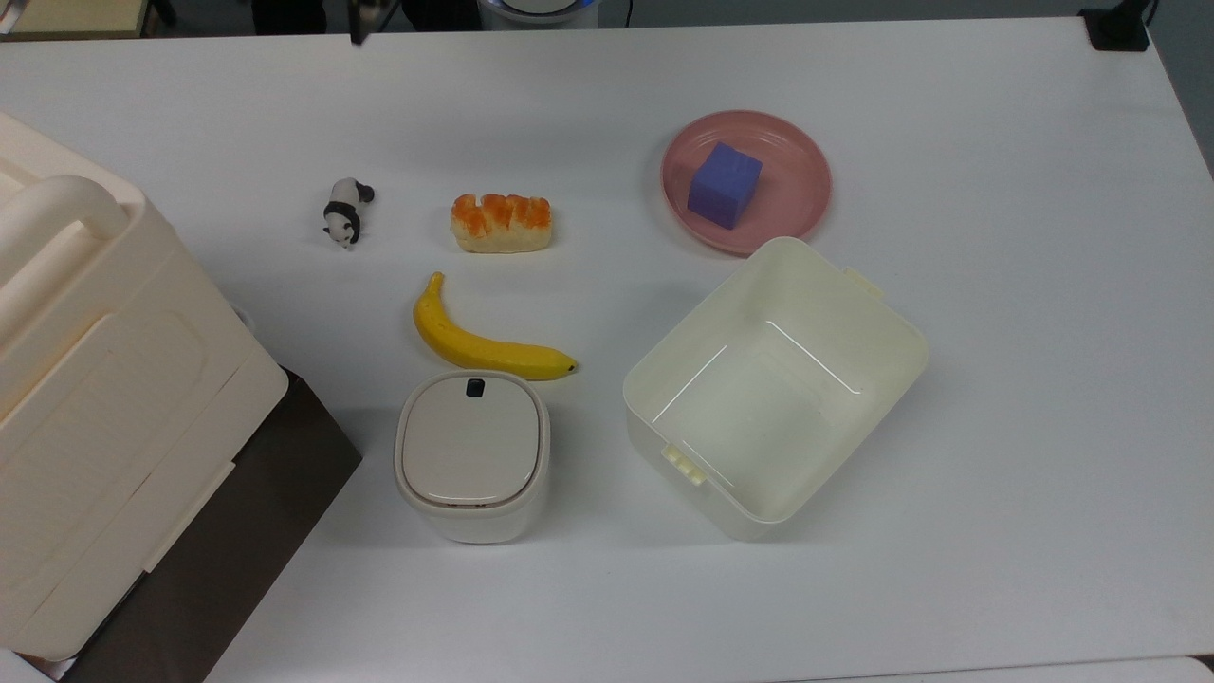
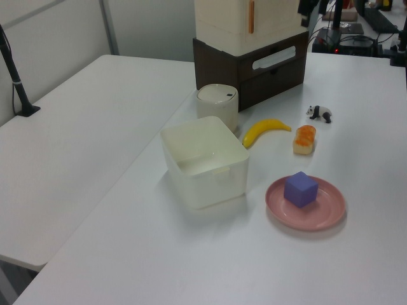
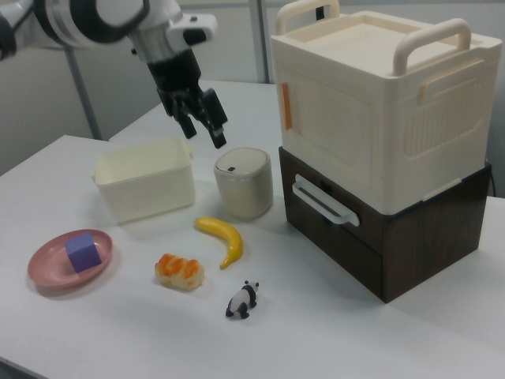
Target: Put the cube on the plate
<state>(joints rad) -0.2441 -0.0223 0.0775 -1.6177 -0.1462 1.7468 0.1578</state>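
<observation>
A: Where does the cube [image 1: 725, 185] sit?

B: On the pink plate [image 1: 801, 180], a little off the middle of it, resting flat and alone. In the right view the plate [image 3: 47, 268] is at the near left corner of the desk [image 1: 996, 285], with the cube [image 3: 83, 251] on it.

A: And the gripper [image 3: 202, 122]?

B: Up in the air, well apart from the plate, over the far edge of the desk and to the left of the plate as the top view shows it. Its two fingers are spread apart and point down, with nothing between them.

A: What else lies on the desk?

B: A bread roll [image 1: 501, 223], a banana [image 1: 479, 346] and a small panda figure [image 1: 346, 211], in a loose group on the top view's left of the plate. The tub [image 1: 773, 389] stands just beside the plate. A large cream box [image 3: 379, 103] with handles sits on a dark brown drawer unit [image 3: 379, 229].
</observation>
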